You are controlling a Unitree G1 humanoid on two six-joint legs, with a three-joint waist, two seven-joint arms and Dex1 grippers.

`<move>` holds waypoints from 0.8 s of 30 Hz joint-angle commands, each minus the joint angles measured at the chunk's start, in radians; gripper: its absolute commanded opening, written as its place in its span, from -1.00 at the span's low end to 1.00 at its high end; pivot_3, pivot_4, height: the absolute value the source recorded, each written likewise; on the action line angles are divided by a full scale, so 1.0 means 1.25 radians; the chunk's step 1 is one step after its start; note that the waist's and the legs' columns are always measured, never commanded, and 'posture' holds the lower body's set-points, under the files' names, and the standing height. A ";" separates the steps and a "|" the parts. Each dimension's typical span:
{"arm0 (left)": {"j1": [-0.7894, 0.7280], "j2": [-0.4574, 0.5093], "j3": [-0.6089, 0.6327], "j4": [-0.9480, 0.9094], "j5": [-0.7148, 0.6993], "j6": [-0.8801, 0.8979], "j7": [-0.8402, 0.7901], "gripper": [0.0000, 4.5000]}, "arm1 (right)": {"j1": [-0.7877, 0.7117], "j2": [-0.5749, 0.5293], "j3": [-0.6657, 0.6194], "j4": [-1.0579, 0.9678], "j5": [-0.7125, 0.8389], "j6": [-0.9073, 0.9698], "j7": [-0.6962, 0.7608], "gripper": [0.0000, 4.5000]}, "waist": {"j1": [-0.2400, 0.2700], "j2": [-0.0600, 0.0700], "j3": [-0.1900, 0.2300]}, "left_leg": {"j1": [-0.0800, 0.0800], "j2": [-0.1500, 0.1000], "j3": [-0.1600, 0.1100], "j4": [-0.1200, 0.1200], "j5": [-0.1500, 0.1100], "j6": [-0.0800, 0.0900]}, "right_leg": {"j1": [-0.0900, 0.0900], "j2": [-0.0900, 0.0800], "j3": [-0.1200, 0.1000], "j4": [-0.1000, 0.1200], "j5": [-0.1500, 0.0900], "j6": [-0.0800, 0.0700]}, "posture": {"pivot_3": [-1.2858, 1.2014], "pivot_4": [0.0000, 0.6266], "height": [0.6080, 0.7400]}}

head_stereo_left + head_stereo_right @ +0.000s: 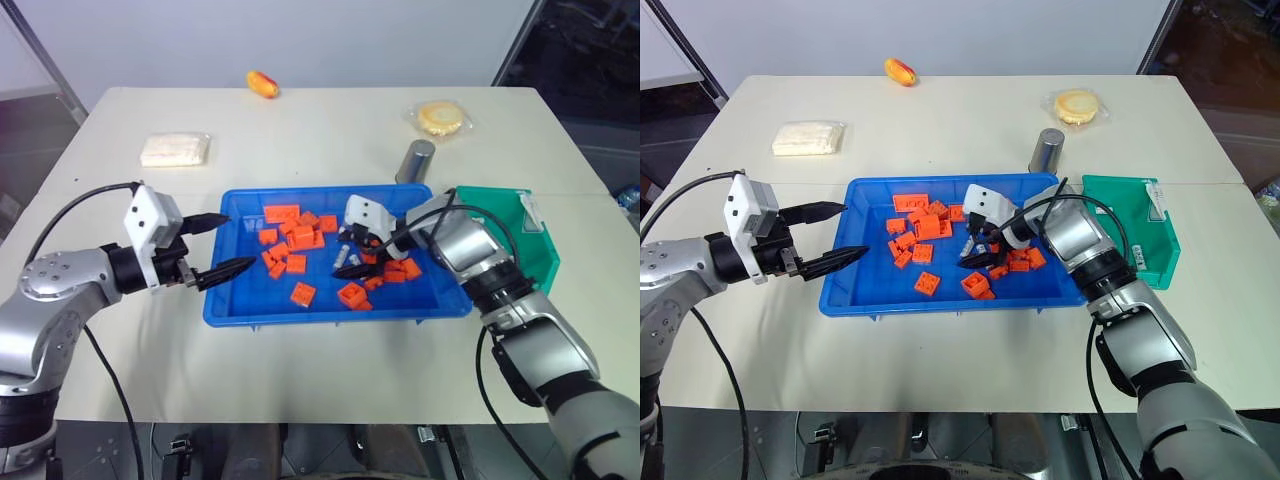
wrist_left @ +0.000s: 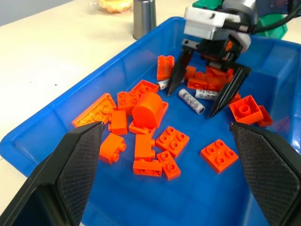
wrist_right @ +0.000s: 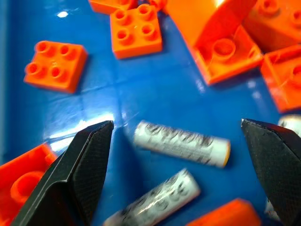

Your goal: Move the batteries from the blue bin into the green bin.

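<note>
Centre-frame in the blue bin (image 1: 225,300), your right tool (image 3: 181,162) hangs released over a battery (image 3: 181,143), its long axis spanning the gap crosswise; left tool (image 1: 222,245), also released, sits farther off.

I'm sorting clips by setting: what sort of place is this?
Probably a robot test lab, not a home: a plain white table holds a staged sorting setup, a blue bin of orange bricks and batteries beside a labelled green bin.

Silver arms, black-fingered hands, black cables
</note>
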 commanded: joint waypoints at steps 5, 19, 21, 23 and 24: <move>0.004 -0.007 0.017 -0.030 -0.001 -0.023 0.016 1.00 | -0.019 0.009 0.012 0.017 -0.029 -0.029 0.009 0.17 | 0.001 0.000 0.000 | 0.000 0.000 0.000 0.000 0.000 0.000 | 0.000 0.000 0.000 0.000 0.000 0.000 | 0.03 -0.52 1.00; -0.004 -0.011 0.008 -0.016 0.001 -0.037 0.010 1.00 | -0.064 -0.004 -0.056 -0.049 0.005 0.016 -0.004 -0.01 | 0.000 0.000 0.000 | 0.000 0.000 0.000 0.000 0.000 0.000 | 0.000 0.000 0.000 0.000 0.000 0.000 | 0.03 -0.52 1.00; -0.011 -0.009 0.003 -0.011 -0.003 -0.037 -0.001 1.00 | -0.097 -0.027 -0.094 -0.066 0.023 0.039 -0.003 -0.01 | 0.000 0.000 0.000 | 0.000 0.000 0.000 0.000 0.000 0.000 | 0.000 0.000 0.000 0.000 0.000 0.000 | 0.03 -0.52 1.00; -0.025 -0.009 -0.005 -0.006 -0.014 -0.032 -0.016 1.00 | -0.126 -0.069 -0.133 -0.092 0.043 0.070 0.011 -0.01 | 0.003 0.001 0.000 | 0.000 0.000 0.000 0.000 0.000 0.000 | 0.000 0.000 0.000 0.000 0.000 0.000 | 0.03 -0.52 1.00; -0.034 -0.009 -0.013 -0.005 -0.019 -0.029 -0.027 1.00 | -0.137 -0.095 -0.153 -0.104 0.052 0.086 0.014 -0.01 | 0.005 0.001 0.000 | 0.000 0.000 0.000 0.000 0.000 0.000 | 0.000 -0.001 0.000 0.000 0.000 0.000 | 0.03 -0.52 1.00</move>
